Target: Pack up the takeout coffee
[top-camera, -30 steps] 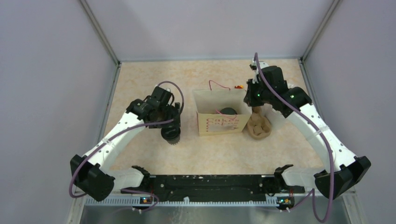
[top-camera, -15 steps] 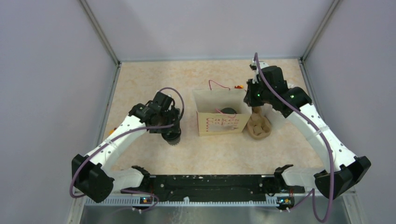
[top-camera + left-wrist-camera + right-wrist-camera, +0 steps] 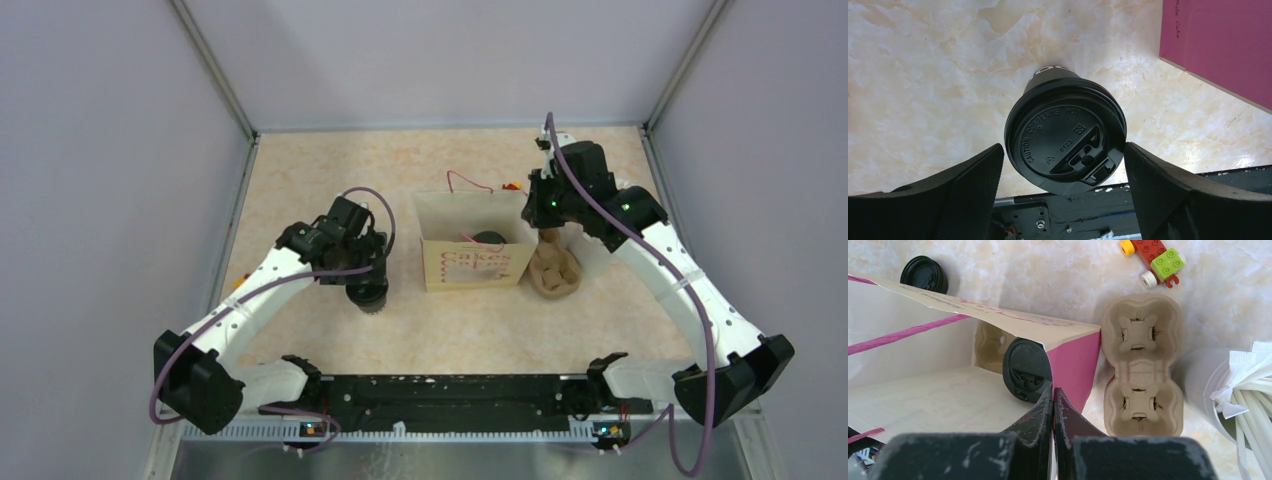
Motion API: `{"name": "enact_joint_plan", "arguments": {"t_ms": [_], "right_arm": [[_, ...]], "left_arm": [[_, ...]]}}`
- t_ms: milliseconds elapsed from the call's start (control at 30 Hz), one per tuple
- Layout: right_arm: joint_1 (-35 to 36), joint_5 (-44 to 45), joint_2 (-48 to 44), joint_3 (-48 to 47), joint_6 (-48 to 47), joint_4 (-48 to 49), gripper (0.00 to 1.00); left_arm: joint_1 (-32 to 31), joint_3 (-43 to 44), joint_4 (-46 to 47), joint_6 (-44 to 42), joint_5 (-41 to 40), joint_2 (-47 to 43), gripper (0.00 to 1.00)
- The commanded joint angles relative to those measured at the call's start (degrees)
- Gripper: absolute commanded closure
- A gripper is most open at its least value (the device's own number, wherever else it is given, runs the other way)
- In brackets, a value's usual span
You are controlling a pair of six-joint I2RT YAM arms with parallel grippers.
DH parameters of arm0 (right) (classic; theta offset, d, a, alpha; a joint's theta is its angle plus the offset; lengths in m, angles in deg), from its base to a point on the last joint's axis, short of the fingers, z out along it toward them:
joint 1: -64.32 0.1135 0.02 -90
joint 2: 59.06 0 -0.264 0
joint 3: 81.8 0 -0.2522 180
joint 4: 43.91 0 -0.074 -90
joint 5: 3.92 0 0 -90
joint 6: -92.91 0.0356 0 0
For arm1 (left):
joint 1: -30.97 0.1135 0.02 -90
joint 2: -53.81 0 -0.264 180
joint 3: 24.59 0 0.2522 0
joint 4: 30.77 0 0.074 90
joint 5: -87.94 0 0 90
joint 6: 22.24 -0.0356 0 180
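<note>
Standing upright on the table [image 3: 300, 170], left of the bag: one black lidded cup [image 3: 1065, 135], white lettering partly visible on its side.

- Left gripper [image 3: 1063, 146]: jaws wide, one finger on each side of the cup's lid and right at its rim. I cannot tell whether the pads press it or merely flank it.
- Second black cup [image 3: 1027, 371]: inside the pink paper bag [image 3: 1068, 357], lid showing, next to a beige pulp piece that is also in the bag.
- Right gripper [image 3: 1053, 390]: fingers pressed together at the top edge of the bag's right end. Whether paper is pinched cannot be told.
- Brown pulp cup carrier [image 3: 1142, 365]: flat on the table, just right of the bag.
- Pale cup of white straws [image 3: 1208, 385]: just beside the carrier.
- Toy brick car [image 3: 1154, 257]: beyond the carrier, on its far side.
</note>
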Motion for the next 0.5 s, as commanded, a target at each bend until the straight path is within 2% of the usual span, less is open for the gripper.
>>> {"name": "enact_joint_plan", "arguments": {"t_ms": [0, 300, 467], "right_arm": [[-0.39, -0.58, -2.1, -0.1, 0.92, 1.62, 1.0], [-0.39, -0.89, -2.47, 0.47, 1.12, 1.64, 1.0], [-0.39, -0.89, -3.2, 1.27, 1.07, 1.57, 1.0]], "left_arm": [[-0.16, -0.73, 0.78, -0.6, 0.19, -0.82, 0.05], [-0.39, 4.01, -2.93, -1.16, -0.1, -0.17, 0.03], [-0.55, 3.71, -2.56, -1.07, 0.43, -0.51, 0.01]]}}
